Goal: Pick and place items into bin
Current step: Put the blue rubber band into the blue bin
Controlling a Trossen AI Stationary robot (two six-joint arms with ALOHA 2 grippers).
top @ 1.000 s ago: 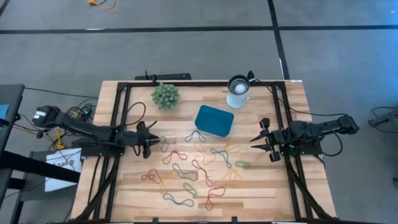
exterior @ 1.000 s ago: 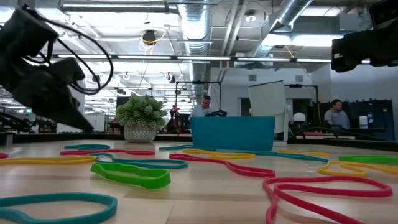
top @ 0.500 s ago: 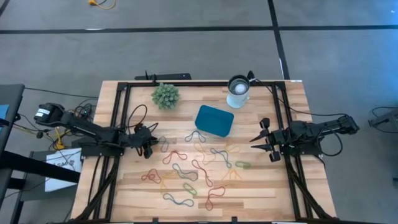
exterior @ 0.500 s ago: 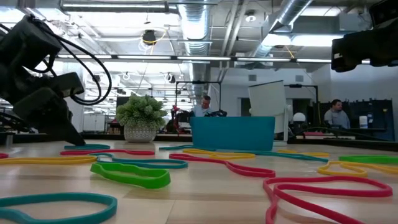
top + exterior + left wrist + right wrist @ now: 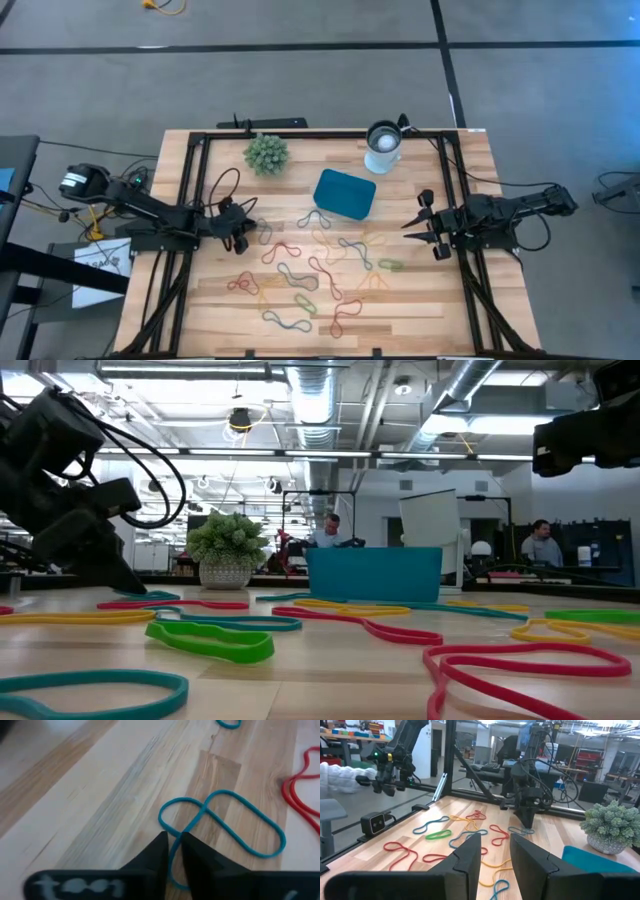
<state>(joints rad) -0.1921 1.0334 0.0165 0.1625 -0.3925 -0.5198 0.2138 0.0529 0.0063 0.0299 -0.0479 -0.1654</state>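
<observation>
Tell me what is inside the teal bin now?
From above, the teal bin shows only its plain teal floor, no bands. In the low view its front wall hides the inside.

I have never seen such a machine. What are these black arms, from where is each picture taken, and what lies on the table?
These are two robot arms at a wooden table, each ending in a two-finger gripper. One picture looks straight down from above, one looks level across the table top, and two come from small cameras on the arms' wrists.

On the table lie many coloured rubber bands, a teal bin where they should go, a small green plant and a white cup.

The left gripper is down at the table, its fingers pinched on a teal rubber band that lies in a figure-eight shape. The band is still flat on the wood. The right gripper waits open at the right side, holding nothing.
</observation>
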